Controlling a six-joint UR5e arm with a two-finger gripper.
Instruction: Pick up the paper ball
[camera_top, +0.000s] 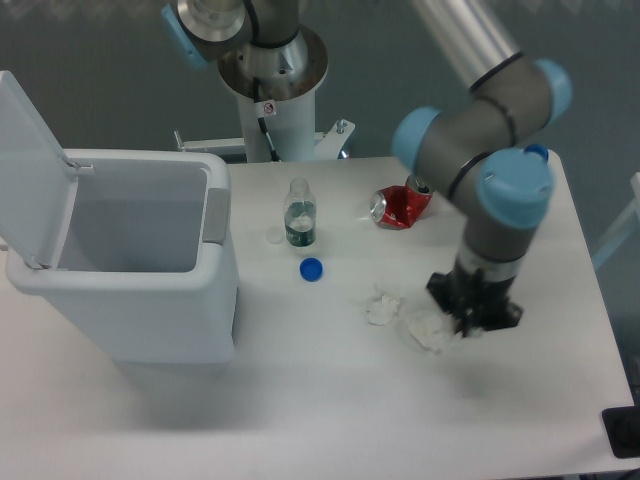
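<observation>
Paper ball (430, 331), a flat crumpled white tissue wad, lay on the white table (300, 400), well below my black two-finger gripper (474, 316). Jaw state: closed and empty. Grasp and lift remained outstanding.

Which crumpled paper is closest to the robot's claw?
The wider, flatter paper ball, below the gripper. The smaller paper wad lies farther left, toward the blue cap.

A robotics lab: a pedestal-mounted arm (470, 150) over a white table (300, 400).
</observation>
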